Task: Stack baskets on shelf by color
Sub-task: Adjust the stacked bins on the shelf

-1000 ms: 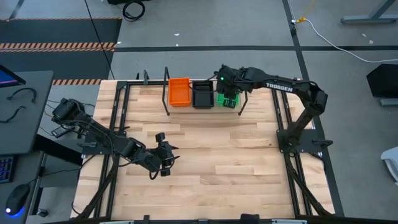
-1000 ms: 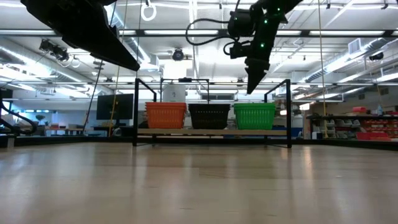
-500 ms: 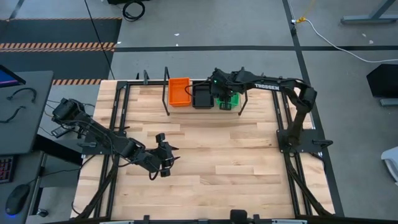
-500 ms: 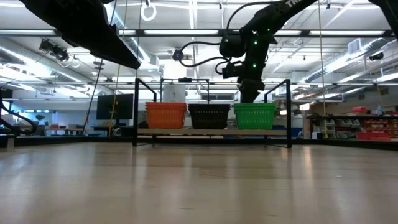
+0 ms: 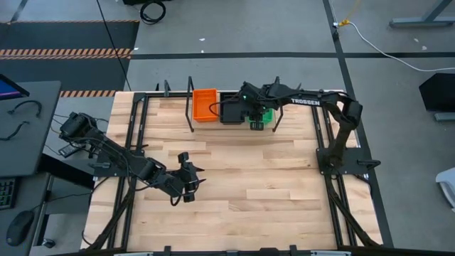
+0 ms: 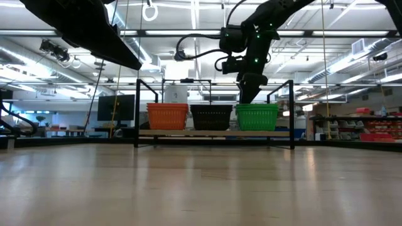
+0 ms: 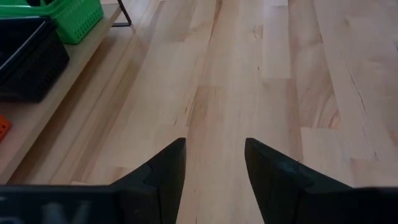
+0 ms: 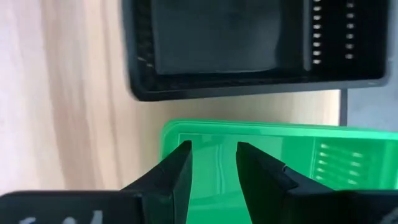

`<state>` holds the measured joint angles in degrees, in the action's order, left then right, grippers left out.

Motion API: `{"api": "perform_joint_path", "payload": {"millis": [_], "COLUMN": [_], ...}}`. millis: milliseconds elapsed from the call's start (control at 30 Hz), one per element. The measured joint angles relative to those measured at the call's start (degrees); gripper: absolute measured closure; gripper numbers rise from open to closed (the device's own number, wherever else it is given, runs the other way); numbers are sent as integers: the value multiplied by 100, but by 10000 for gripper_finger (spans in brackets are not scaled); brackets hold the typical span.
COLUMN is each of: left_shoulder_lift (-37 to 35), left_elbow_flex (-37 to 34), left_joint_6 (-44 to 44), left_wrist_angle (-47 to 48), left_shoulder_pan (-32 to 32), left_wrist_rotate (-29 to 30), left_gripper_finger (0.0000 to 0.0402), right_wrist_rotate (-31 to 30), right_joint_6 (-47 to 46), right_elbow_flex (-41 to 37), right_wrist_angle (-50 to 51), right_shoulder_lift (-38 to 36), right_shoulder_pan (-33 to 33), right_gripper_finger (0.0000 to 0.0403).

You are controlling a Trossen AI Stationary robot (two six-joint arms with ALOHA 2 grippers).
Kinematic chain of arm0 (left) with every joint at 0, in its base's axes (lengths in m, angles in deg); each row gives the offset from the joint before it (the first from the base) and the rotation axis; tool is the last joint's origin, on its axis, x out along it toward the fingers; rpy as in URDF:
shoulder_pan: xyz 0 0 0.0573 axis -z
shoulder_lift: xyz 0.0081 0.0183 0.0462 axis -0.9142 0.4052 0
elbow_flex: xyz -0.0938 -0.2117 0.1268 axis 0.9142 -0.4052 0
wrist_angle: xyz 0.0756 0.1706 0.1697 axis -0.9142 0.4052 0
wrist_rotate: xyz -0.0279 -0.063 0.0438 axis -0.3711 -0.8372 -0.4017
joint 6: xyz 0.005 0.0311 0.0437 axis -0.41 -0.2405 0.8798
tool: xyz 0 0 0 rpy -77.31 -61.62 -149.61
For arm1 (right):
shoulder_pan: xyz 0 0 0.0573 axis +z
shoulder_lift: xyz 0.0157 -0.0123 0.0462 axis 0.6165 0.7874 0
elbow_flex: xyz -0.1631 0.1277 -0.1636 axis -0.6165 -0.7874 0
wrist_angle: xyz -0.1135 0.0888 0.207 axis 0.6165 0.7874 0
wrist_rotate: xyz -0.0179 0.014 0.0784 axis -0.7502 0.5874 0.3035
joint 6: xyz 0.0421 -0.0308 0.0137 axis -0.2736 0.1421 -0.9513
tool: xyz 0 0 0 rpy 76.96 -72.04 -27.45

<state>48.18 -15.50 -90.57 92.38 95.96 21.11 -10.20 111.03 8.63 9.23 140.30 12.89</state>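
On the shelf (image 6: 282, 133) at the table's far edge, an orange basket (image 5: 205, 104), a black basket (image 5: 231, 110) and a green basket (image 6: 257, 117) stand side by side on their bottoms. My right gripper (image 8: 213, 155) is open and empty. It points down just above the green basket (image 8: 298, 162), at its end next to the black basket (image 8: 249, 43). My left gripper (image 7: 214, 149) waits open over the bare table near the middle left (image 5: 190, 178).
The shelf's black upright rods (image 6: 292, 113) rise at both ends of the basket row. The wooden tabletop (image 5: 270, 185) lies bare between the shelf and the near edge. A desk with a screen (image 5: 14, 92) stands off the table's left side.
My right gripper has come down toward the green basket and gone a little toward the table's left edge along the shelf, rolling slightly as it went. Its fingers stay apart. The baskets have not moved.
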Motion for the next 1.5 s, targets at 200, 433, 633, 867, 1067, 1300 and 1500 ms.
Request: {"api": "perform_joint_path", "payload": {"millis": [200, 433, 633, 867, 1067, 1300, 1500], "left_shoulder_lift": [0, 0, 0, 0, 0, 0, 0], "left_elbow_flex": [1, 1, 0, -1, 1, 1, 1], "left_joint_6": [0, 0, 0, 8, 48, 0, 223], "left_wrist_angle": [2, 2, 2, 2, -32, -71, -181], "left_shoulder_pan": [0, 0, 0, 0, -84, -29, 56], "left_wrist_rotate": [0, 0, 0, 0, 2, 2, 2], "left_gripper_finger": [230, 230, 230, 230, 230, 230, 230], "right_wrist_rotate": [-15, -204, -841, -987, -692, -497, -512], "right_joint_6": [-16, -25, -24, -220, 51, 431, 676], "right_elbow_flex": [0, 0, 0, 275, 838, 872, 868], "right_wrist_angle": [218, 253, 193, 107, -927, -2251, -2401], "right_shoulder_lift": [0, 0, -2, -104, -98, -47, 356], "right_shoulder_pan": [150, 182, 182, 309, 707, 1014, 957], "right_gripper_finger": [273, 274, 274, 274, 274, 274, 274]}}
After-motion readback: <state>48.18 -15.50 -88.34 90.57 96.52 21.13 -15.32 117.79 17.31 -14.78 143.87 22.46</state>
